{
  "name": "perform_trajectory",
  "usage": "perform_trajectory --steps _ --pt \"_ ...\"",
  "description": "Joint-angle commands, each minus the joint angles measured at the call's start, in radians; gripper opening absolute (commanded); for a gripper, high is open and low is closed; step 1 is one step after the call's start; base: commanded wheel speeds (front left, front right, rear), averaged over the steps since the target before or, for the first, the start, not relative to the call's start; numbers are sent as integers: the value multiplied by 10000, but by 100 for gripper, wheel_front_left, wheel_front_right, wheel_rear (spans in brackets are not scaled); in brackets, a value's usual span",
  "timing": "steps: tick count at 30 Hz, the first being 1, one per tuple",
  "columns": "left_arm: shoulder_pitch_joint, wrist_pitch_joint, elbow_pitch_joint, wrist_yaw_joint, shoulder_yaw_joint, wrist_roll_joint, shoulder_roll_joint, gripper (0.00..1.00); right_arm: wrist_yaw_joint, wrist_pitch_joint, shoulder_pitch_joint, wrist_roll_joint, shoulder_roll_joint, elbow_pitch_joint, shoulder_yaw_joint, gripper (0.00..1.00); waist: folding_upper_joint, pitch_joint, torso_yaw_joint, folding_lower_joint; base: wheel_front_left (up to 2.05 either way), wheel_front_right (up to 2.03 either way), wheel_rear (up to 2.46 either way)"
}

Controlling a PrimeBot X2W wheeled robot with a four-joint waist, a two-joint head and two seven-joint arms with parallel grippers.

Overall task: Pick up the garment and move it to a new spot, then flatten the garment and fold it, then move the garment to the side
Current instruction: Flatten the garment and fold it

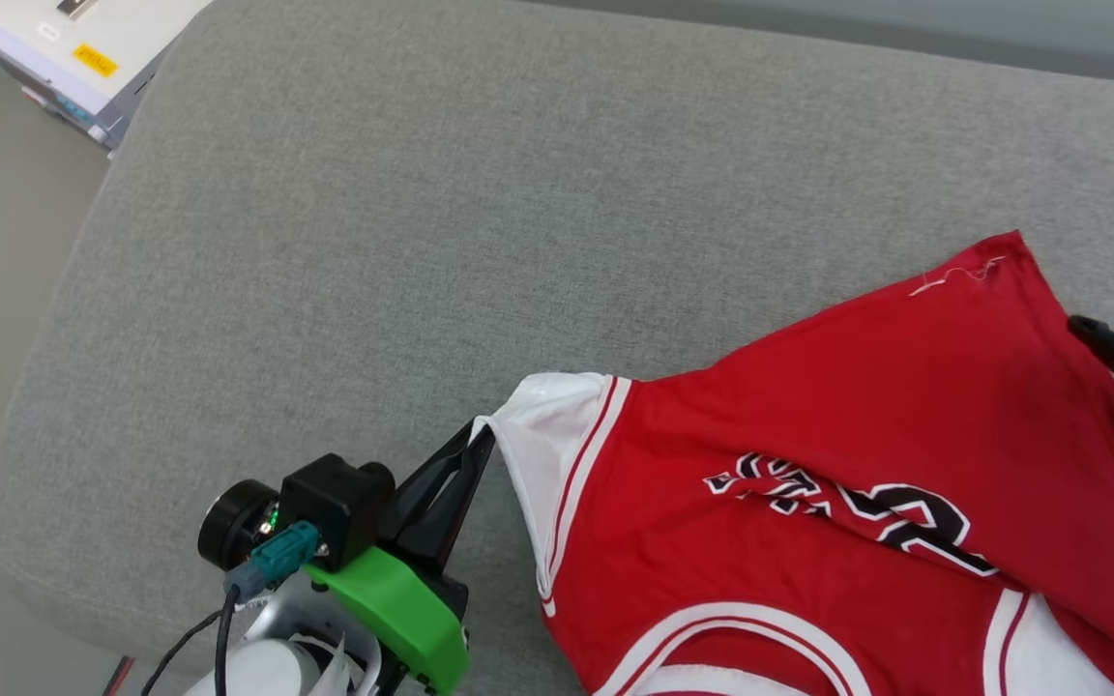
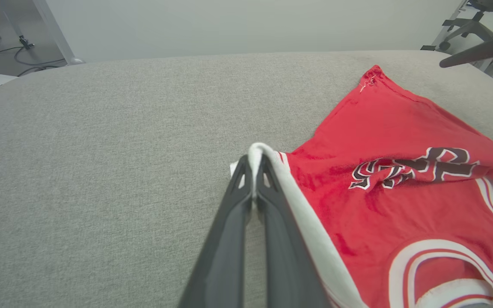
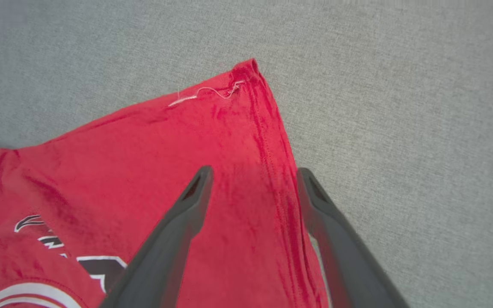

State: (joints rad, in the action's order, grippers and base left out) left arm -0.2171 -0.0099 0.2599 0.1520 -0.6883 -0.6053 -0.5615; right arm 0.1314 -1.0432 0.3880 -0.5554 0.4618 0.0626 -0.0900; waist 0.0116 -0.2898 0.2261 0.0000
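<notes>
Jersey T-shirt (image 1: 808,464), red with white sleeves, lies spread front up on the right part of a grey upholstered cushion (image 1: 422,193). Its striped collar (image 1: 741,638) is nearest the robot and its hem is farthest from it. At the near left, the left gripper (image 1: 484,435) has its two dark fingers pressed together on the outer edge of the white sleeve (image 1: 542,425). It pinches a fold of that cloth and lifts it slightly off the cushion. Beyond the collar, the black-and-white lettering (image 1: 847,503) runs across the chest, rumpled by a crease. Farther on, the red body narrows to a hem corner where a loose white thread (image 3: 203,92) trails from the stitching. The right gripper (image 3: 255,172) is spread wide just short of that corner. One of its fingers is over the red cloth and the other over the bare cushion, so they straddle the shirt's hem edge. Whether its tips touch the fabric cannot be told. Past the cushion's far left corner, a white box-shaped unit with a yellow label (image 1: 73,48) stands on the floor. Its contents cannot be seen.
</notes>
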Motion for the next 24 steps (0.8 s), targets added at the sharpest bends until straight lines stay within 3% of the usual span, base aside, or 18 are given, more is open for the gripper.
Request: perform_trajectory --steps 1,8,21,22,23,24 --pt "-204 -100 -19 -58 -10 82 92 0 -7 6 362 167 82 -258 130 100 -116 -709 683 0 0 0 0" --pt "-374 -324 -245 -267 -191 160 274 0 -7 -17 1566 670 568 -1653 716 100 -116 -1217 1242 0 0 0 0" --pt "-614 -506 -419 -371 -206 145 373 0 -7 310 2002 914 848 -3238 1255 100 -116 -1558 1737 0 0 0 0" --pt "-628 -505 -420 -379 -200 142 359 0 -7 253 1973 883 862 -3319 1300 43 -116 -1563 1756 0 0 0 0" --pt "-644 -505 -423 -385 -193 140 342 0 -7 219 1938 853 889 -3386 1359 0 -116 -1566 1775 0 0 0 0" --pt "-657 -506 -429 -385 -185 138 330 0 -7 225 1910 825 916 -3433 1402 0 -116 -1560 1787 0 0 0 0"
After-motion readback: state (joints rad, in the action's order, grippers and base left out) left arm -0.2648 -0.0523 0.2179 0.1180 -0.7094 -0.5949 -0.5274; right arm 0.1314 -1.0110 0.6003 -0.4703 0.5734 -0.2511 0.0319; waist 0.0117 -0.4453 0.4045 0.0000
